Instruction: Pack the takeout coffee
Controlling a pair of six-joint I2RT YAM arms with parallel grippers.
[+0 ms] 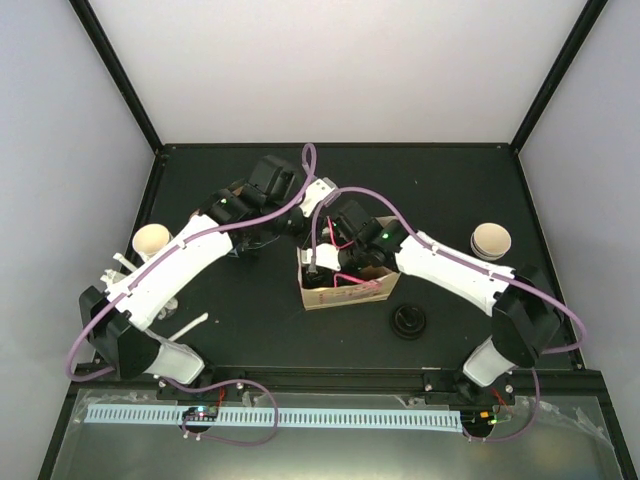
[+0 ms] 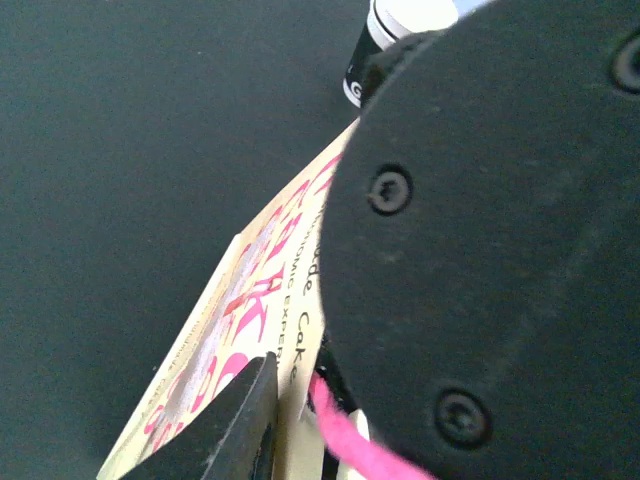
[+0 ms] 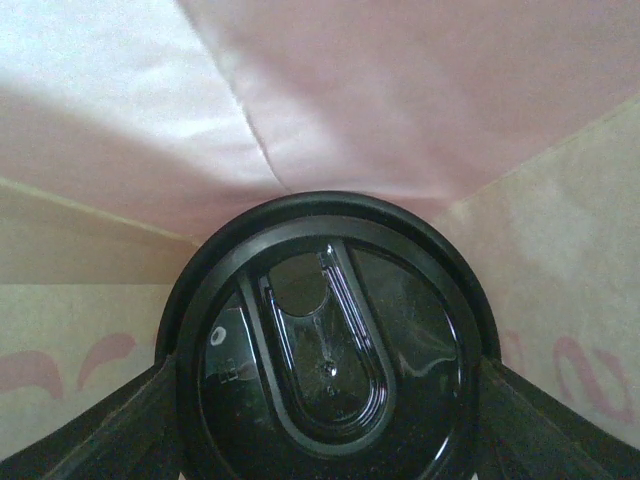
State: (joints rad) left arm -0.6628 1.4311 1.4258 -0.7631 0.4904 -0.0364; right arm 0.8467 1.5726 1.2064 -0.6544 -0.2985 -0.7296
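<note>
A kraft paper bag (image 1: 350,292) with pink lettering stands open at mid-table. My right gripper (image 1: 340,272) is down inside it, shut on a coffee cup whose black lid (image 3: 330,340) fills the right wrist view between the fingers (image 3: 110,430). My left gripper (image 1: 298,228) pinches the bag's top edge (image 2: 285,260); one finger (image 2: 225,425) lies on the outside wall. An open cup (image 1: 152,240) stands far left and another cup (image 1: 491,240) far right. A black-banded cup (image 2: 385,35) shows in the left wrist view. The pulp tray is out of view.
A loose black lid (image 1: 408,321) lies on the table right of the bag. White stir sticks (image 1: 188,325) lie near the left arm's base. The right arm's black wrist (image 2: 490,250) blocks most of the left wrist view.
</note>
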